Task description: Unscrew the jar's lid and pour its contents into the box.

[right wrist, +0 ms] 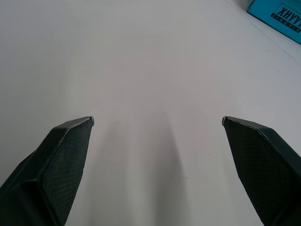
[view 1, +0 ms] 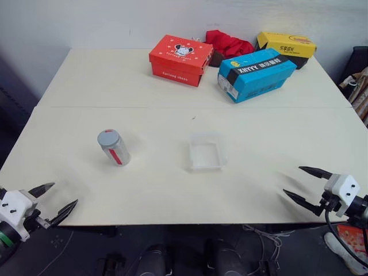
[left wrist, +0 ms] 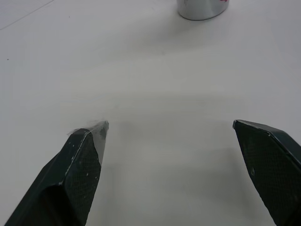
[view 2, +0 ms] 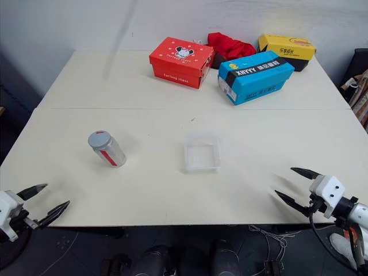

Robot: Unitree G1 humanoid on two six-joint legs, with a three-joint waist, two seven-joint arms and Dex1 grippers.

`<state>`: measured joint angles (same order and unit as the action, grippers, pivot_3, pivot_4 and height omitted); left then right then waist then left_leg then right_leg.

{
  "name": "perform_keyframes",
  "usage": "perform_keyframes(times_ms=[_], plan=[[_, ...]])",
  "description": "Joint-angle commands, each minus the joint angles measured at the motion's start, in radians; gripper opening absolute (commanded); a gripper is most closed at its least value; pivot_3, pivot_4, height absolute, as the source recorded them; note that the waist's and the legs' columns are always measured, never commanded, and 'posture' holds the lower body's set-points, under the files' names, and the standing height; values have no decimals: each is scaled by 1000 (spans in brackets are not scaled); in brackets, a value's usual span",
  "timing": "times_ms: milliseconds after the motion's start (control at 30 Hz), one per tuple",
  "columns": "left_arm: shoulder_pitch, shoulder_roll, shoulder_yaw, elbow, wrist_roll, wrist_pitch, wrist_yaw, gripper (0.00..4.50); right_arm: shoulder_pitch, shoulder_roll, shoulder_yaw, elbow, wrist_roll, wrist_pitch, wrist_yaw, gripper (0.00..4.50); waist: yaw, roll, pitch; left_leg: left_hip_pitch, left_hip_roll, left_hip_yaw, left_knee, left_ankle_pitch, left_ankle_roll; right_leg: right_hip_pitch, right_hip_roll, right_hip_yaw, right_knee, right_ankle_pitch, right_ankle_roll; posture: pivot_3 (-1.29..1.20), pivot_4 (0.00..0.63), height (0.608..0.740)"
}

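The clear jar (view 1: 115, 148) with a red label strip stands on the left half of the cream table, capped by its grey lid (view 1: 107, 137). Its base also shows in the left wrist view as the jar (left wrist: 201, 8). The contents cannot be made out. To the jar's right, mid-table, sits the clear shallow box (view 1: 206, 152). My left gripper (view 1: 64, 196) hovers open at the table's near left corner, well short of the jar. My right gripper (view 1: 292, 181) is open at the near right edge, apart from the box. Both are empty.
At the far side of the table (view 1: 161, 190) stand a red cardboard box (view 1: 180, 59), a blue one (view 1: 255, 73) and a yellow one (view 1: 286, 46), with a red cloth (view 1: 228, 42) between them. A seam crosses the table behind the jar.
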<state>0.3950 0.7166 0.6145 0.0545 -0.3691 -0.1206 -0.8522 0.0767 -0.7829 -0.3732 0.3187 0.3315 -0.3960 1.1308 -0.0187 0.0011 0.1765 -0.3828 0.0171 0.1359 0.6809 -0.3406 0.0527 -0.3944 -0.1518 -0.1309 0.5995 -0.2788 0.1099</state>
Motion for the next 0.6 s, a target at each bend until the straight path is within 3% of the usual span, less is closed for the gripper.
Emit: perform_keyframes(times_ms=[33,267,367,467,600], plan=[[0,1,20,-10,-7,-27,-6,4488,-2,-15,-4,-37,31,-11,23,4500,-1,0,0,0,0,0,0,0,0,0,0,0,0,0,0,0,150,740],[0,-39,114,-44,-169,140,33,4488,-85,124,-3,-218,289,40,70,4500,-11,1,0,1,1,0,0,0,-2,-1,1,1,1,0,0,0,150,740],[1,-69,156,-11,-166,129,70,4488,-99,176,33,-317,379,73,119,4500,-9,1,0,2,2,0,-1,0,-2,0,1,1,2,-1,-2,0,150,740],[8,-101,198,39,-149,102,117,4488,-104,229,107,-398,392,31,217,4500,-8,1,0,2,2,1,-1,0,-2,0,2,1,2,-1,-2,0,150,740],[58,-159,186,-75,-162,96,121,4488,-103,271,121,-357,392,-9,279,4500,-4,0,0,3,1,2,-1,-1,-1,1,1,1,2,-1,-2,0,150,740]])
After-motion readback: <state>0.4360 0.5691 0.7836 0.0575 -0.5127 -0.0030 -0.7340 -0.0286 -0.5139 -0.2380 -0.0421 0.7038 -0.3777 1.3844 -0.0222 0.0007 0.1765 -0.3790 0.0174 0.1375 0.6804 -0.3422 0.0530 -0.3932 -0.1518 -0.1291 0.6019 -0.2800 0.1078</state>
